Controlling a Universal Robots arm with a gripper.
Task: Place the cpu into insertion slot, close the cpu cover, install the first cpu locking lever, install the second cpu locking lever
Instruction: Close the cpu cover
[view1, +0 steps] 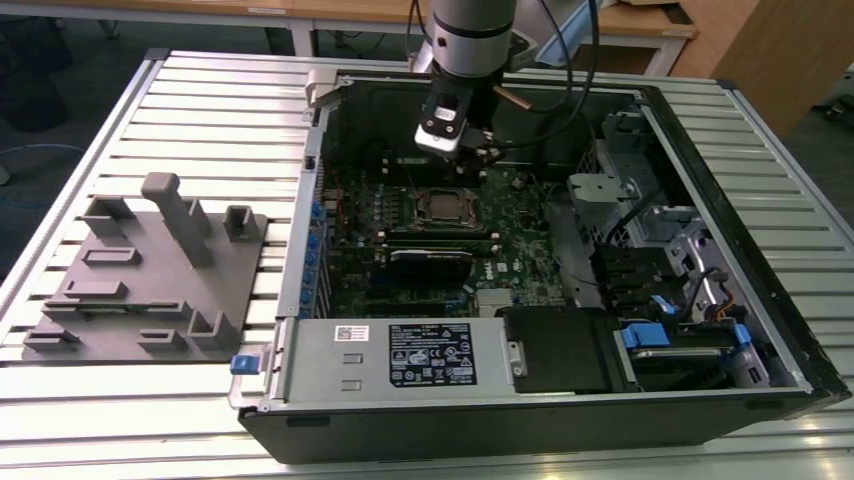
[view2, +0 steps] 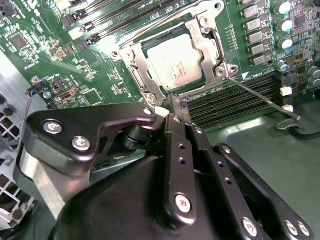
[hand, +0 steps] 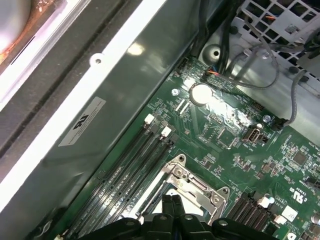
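While the arm is reaching down into the open computer case (view1: 534, 425) in the exterior view, the gripper (view1: 465, 155) is hanging above and just beside the insertion slot (view1: 419, 207). A grey fixture plate (view1: 147, 280) is lying on the slatted table (view1: 214, 100), well apart from the insertion slot, towards the exterior view's left.

In the second wrist view the cpu (view2: 175, 62) is sitting flat inside the insertion slot. The cpu cover (view2: 210, 42) is lying closed over it, framing its silver top. The gripper's fingers (view2: 179, 117) are pressing together with no gap between them and are gripping nothing. Their tips are hovering just beside one edge of the insertion slot. A thin lever rod (view2: 262, 98) is running out from a corner of the insertion slot across the memory slots (view2: 215, 105).

In the first wrist view the fingertips are meeting just beside the insertion slot's silver rim. A coin battery (hand: 201, 93) is shining on the board, well apart from the insertion slot.
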